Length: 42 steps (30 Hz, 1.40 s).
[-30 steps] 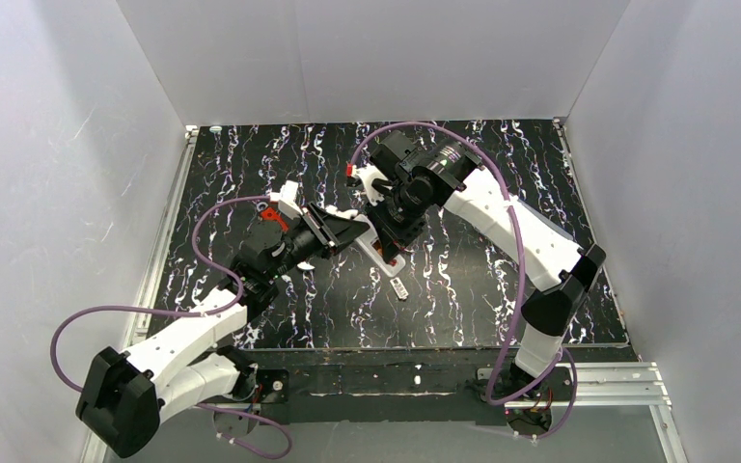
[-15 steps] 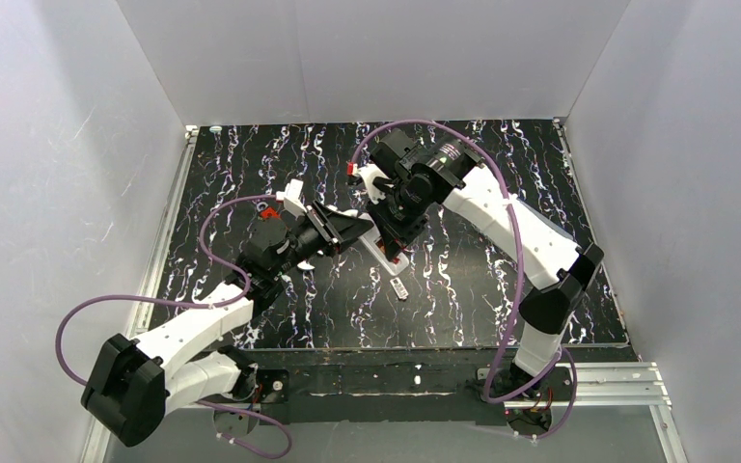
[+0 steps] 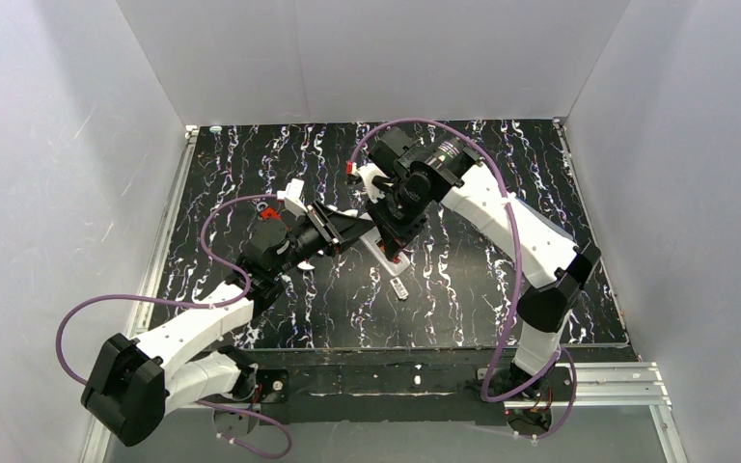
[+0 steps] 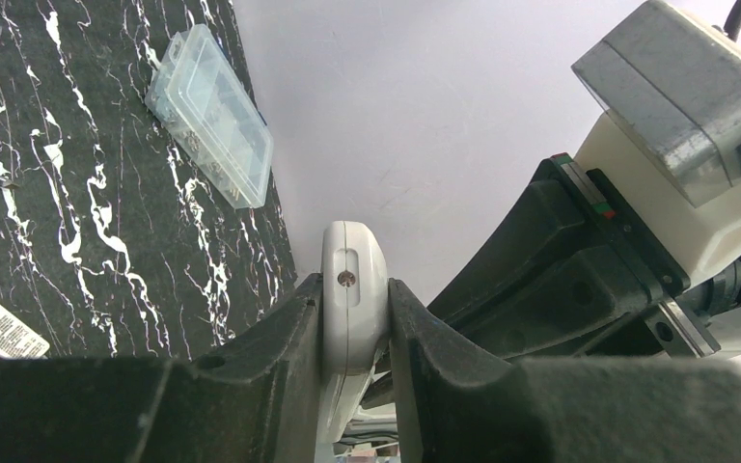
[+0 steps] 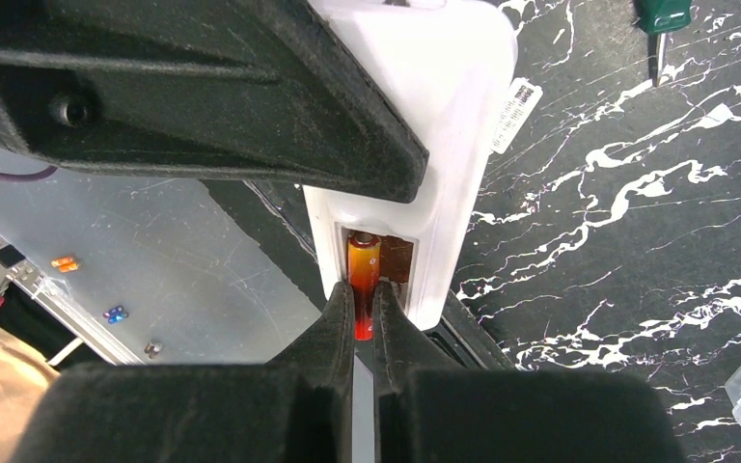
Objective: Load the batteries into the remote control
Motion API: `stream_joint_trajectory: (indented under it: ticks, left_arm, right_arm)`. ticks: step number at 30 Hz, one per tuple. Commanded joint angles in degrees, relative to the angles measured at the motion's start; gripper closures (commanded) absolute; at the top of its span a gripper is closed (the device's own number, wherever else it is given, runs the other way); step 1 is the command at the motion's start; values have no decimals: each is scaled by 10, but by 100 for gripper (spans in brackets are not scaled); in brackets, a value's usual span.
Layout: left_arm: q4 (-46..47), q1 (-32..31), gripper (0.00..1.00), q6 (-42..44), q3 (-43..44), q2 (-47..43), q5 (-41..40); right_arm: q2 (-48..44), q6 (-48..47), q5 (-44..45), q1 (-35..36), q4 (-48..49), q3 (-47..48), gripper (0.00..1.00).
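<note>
Black stone-patterned table [image 3: 502, 280] fills the overhead view, where the left gripper [image 3: 355, 229] and the right gripper [image 3: 392, 243] meet at the white remote control [image 3: 382, 255], with a small labelled plate [image 3: 398, 288] lying just beside the remote on its near side. From the left wrist, the left gripper's fingers [image 4: 280, 338] are clamped on the remote's two faces, holding it on edge; a clear plastic box [image 4: 210, 114] lies well to the left of the remote. From the right wrist, the right gripper is pinched onto a red-orange battery [image 5: 363, 270], whose far end sits inside the remote's open bay; a green-handled screwdriver [image 5: 661, 14] lies beyond the remote, to its right.
</note>
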Motion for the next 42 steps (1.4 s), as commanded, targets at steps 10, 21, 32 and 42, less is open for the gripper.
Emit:
stream_joint_trajectory:
  ticks: [10, 21, 32, 42]
  left_arm:
    - [89, -13, 100, -23, 23, -19, 23]
    - [88, -15, 100, -22, 22, -22, 22]
    - [87, -15, 100, -24, 28, -14, 23]
    - [92, -17, 100, -26, 28, -8, 18]
  right_arm:
    - [21, 12, 17, 2, 52, 31, 91]
    - [10, 22, 18, 2, 69, 21, 85]
    - [4, 20, 15, 2, 71, 16, 72]
    - [3, 20, 6, 2, 72, 14, 69]
